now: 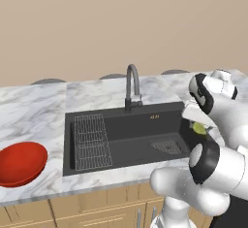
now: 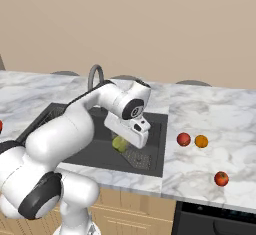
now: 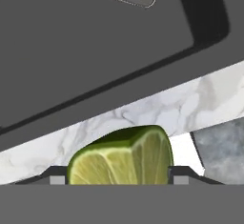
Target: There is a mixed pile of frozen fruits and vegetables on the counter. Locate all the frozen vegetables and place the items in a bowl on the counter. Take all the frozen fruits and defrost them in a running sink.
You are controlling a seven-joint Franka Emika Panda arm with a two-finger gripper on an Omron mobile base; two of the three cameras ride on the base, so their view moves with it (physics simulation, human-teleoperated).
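Three round pieces sit on the white marble table [image 2: 220, 124] right of the sink [image 2: 150, 149]: pinkish-red ball [image 2: 183, 139], orange ball [image 2: 201, 141] just beside it, small red ball [image 2: 221, 178] apart near the front edge. Pincer [image 2: 121, 144] grips the green wedge [image 3: 121, 157] between both tips, held over the sink's right end, above the drain [image 1: 165, 146]. Red bowl [image 1: 20, 163] rests far left on the table. Grey gooseneck tap [image 1: 131, 86] behind the basin, wire rack [image 1: 92, 141] at its left. Plain beige wall behind; light wooden cabinets [image 1: 87, 210] below.
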